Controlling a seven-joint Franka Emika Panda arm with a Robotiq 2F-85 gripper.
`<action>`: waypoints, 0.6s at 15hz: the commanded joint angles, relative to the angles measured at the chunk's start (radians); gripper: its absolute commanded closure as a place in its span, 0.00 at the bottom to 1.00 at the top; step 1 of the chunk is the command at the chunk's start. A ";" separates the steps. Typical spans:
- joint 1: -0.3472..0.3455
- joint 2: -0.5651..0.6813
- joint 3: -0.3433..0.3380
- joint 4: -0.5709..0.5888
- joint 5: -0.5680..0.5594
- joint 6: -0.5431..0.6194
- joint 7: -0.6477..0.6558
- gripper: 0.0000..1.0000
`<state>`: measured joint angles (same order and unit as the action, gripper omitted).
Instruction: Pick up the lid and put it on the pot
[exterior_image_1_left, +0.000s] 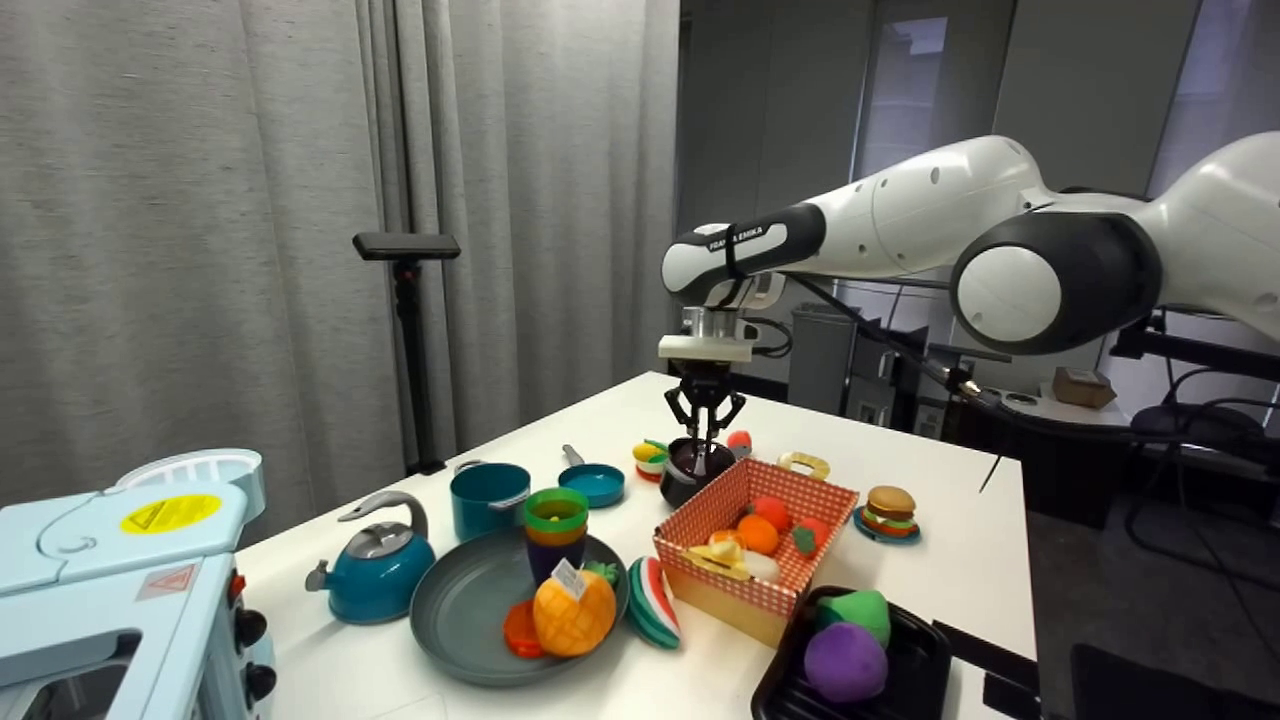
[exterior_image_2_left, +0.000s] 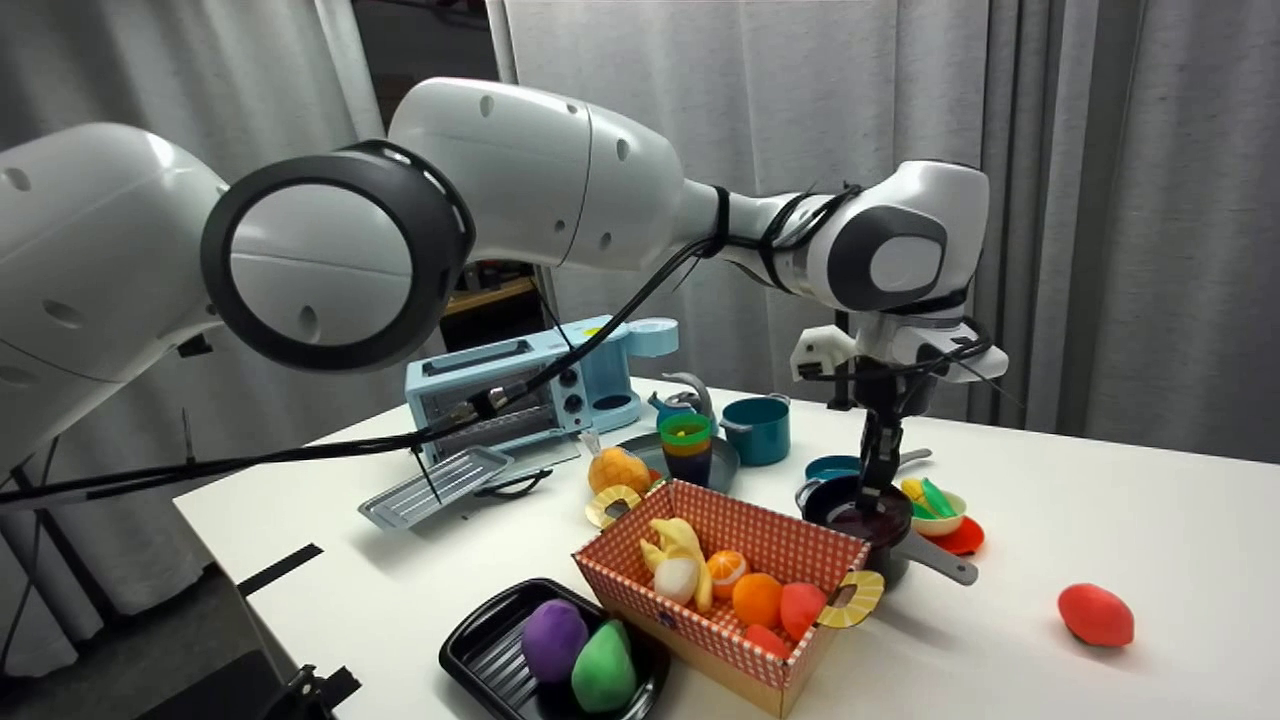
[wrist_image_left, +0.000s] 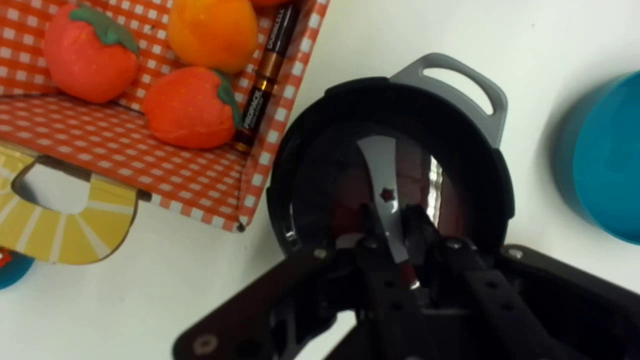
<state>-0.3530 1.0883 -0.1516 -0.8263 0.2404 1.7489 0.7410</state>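
Note:
A black pot (exterior_image_1_left: 680, 488) with grey handles stands upright on the white table. It also shows in an exterior view (exterior_image_2_left: 880, 560) and in the wrist view (wrist_image_left: 345, 100). The lid (wrist_image_left: 382, 165) is a glossy dark disc with a grey strap handle marked by a small star. It lies within the pot's rim, and it also shows darkly in an exterior view (exterior_image_2_left: 850, 517). My gripper (wrist_image_left: 392, 207) points down over the pot, its fingers against both sides of the strap. It also shows in both exterior views (exterior_image_1_left: 701, 440) (exterior_image_2_left: 872, 490). The strap's near end is hidden by the fingers.
A red checked box (exterior_image_2_left: 690, 650) of toy fruit stands close beside the pot. A teal pot (exterior_image_1_left: 485, 500), a teal pan (exterior_image_1_left: 595, 485) and a bowl (exterior_image_2_left: 945, 518) of toy food are near it. A red toy fruit (exterior_image_2_left: 1096, 615) lies loose. A black tray (exterior_image_2_left: 490, 650) is farther off.

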 joint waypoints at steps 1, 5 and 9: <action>-0.056 0.050 0.060 0.103 0.083 -0.082 0.038 0.96; -0.044 0.024 0.086 0.082 0.106 -0.044 0.020 0.96; -0.007 -0.002 0.056 0.106 0.018 -0.033 -0.044 0.96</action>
<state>-0.3788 1.0866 -0.0773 -0.7725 0.3050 1.7219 0.7425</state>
